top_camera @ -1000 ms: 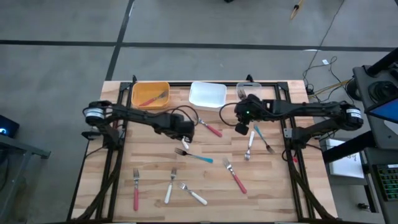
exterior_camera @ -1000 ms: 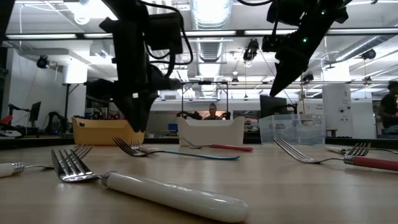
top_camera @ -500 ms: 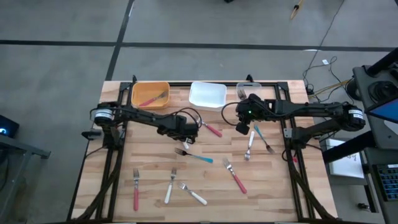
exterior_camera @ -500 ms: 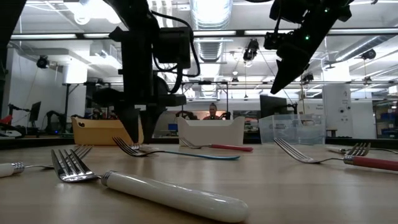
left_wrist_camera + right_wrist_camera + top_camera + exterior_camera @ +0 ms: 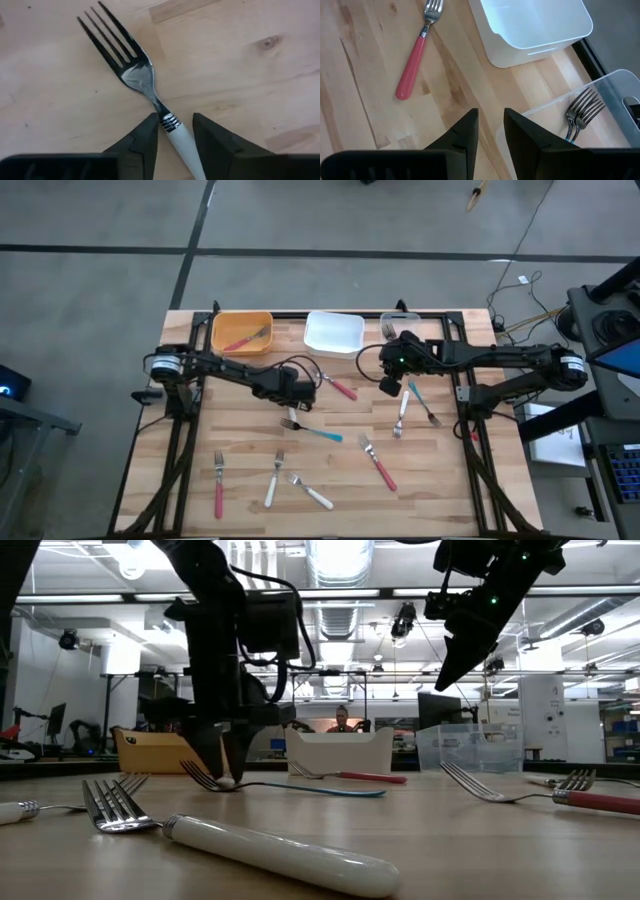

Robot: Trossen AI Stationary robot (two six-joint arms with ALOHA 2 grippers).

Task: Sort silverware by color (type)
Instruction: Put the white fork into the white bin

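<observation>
Nearest the front of the table (image 5: 450,480) lies the first white fork (image 5: 311,492). Its prongs point far and left, and its handle points near and right. Just left of it, the second white fork (image 5: 274,480) lies almost straight front to back, prongs at the far end. The left red fork (image 5: 218,486) lies the same way. The right red fork (image 5: 378,464) slants, with its prongs far and left.

In the middle is the teal fork (image 5: 314,431). It lies across the table, prongs to the left, handle to the right. The left gripper (image 5: 175,135) is low over another white fork, just beyond the teal one. Its fingers (image 5: 145,140) stand apart, one on each side of the white handle just behind the prongs, not squeezing it.

To the right, the third white fork (image 5: 402,412) and the second teal fork (image 5: 422,404) both lie front to back, prongs near. The far red fork (image 5: 415,70) slants, prongs far.

The right gripper (image 5: 388,387) hangs high, a little open and empty.

Farthest stand the orange bin (image 5: 222,320), the white bin (image 5: 334,348) and the clear bin (image 5: 615,85).
</observation>
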